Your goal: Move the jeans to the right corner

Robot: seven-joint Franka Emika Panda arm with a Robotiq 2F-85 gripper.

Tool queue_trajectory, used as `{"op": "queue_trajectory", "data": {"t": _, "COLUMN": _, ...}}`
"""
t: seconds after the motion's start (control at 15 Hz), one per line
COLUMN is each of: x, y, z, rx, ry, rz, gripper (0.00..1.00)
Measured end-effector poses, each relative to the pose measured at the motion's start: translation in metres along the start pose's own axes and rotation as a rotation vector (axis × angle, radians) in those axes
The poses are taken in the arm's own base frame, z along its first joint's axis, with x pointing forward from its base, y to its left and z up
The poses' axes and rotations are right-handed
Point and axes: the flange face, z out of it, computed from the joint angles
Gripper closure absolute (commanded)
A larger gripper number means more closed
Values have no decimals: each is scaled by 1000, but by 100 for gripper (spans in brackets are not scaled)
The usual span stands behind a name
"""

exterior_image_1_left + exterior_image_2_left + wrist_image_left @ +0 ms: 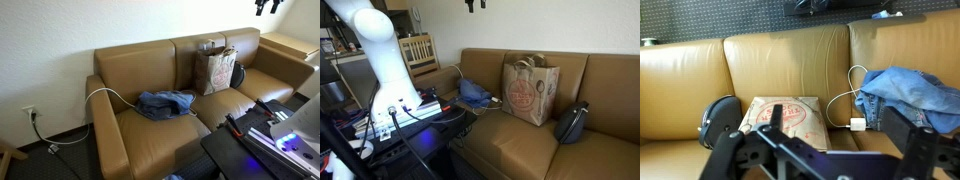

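While jeans (165,103) lie crumpled on sofa (140,62), paper bag (216,70) and black pouch (238,74) alongside, claw (825,158) spread apart.

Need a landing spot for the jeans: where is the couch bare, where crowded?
Bare: couch seat beyond the black bag, toward the far end, and the cushion front before the paper bag. Crowded: the two bags side by side mid-couch, and the jeans with the white cable at the other end.

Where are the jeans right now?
In an exterior view the jeans lie bunched on a seat cushion of the sofa, left of the paper bag and next to the white cable.
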Motion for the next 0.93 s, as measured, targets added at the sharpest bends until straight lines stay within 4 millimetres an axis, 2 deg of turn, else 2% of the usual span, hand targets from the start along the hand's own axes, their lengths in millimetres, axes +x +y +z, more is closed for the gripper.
{"op": "queue_trajectory", "data": {"t": 0.27, "x": 1, "y": -1, "z": 2, "rx": 0, "ry": -6, "rz": 2, "gripper": 0}}
{"op": "queue_trajectory", "data": {"t": 0.33, "x": 3, "y": -7, "z": 14, "rx": 9, "ry": -31, "rz": -11, "gripper": 0}}
{"op": "queue_trajectory", "data": {"t": 0.47, "x": 13, "y": -31, "z": 58, "rx": 34, "ry": -127, "rz": -60, "gripper": 0}}
{"op": "queue_trajectory", "data": {"t": 0.67, "x": 22, "y": -81, "z": 134, "rx": 66, "ry": -285, "rz": -146, "gripper": 0}}
{"op": "queue_trajectory", "data": {"t": 0.93, "x": 43, "y": -142, "z": 227, "rx": 85, "ry": -363, "rz": -188, "gripper": 0}}
